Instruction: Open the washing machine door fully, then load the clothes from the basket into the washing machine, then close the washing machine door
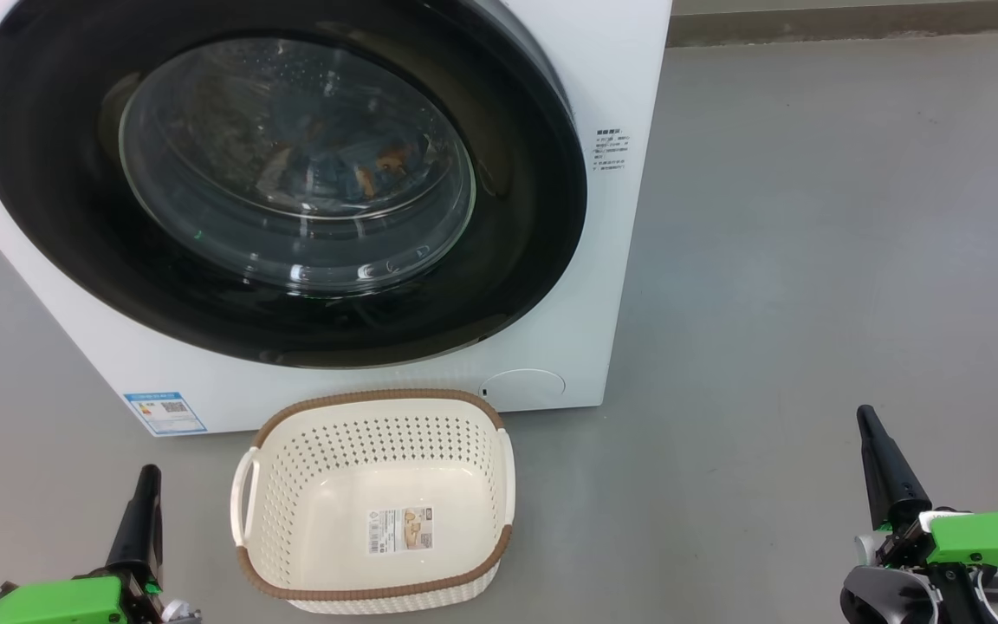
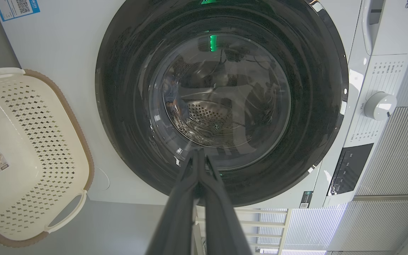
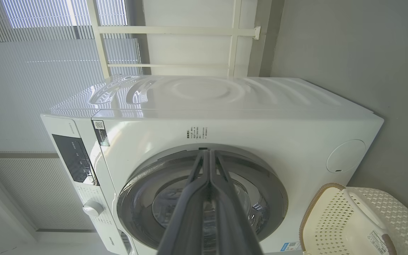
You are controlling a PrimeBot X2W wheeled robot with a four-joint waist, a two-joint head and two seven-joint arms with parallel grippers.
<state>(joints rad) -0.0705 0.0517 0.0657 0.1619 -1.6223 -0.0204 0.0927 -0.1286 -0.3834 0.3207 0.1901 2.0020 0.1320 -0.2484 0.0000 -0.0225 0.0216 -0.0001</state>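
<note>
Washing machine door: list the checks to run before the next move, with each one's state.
1. The washing machine door closed against the washing machine: ok.
2. Door latched: cannot tell.
3. The clothes inside, behind the door glass: ok.
4. The basket holds nothing: ok.
5. The left gripper shut, holding nothing: ok.
6. The right gripper shut, holding nothing: ok.

No wording is legible. The washing machine [image 1: 620,260] carries a blue label [image 1: 165,413] with a QR code low on its front and a block of tiny black print [image 1: 612,149] higher up. The basket [image 1: 378,442] has a sticker [image 1: 401,529] on its floor, bearing a triangular recycling mark, its print too small to read.
</note>
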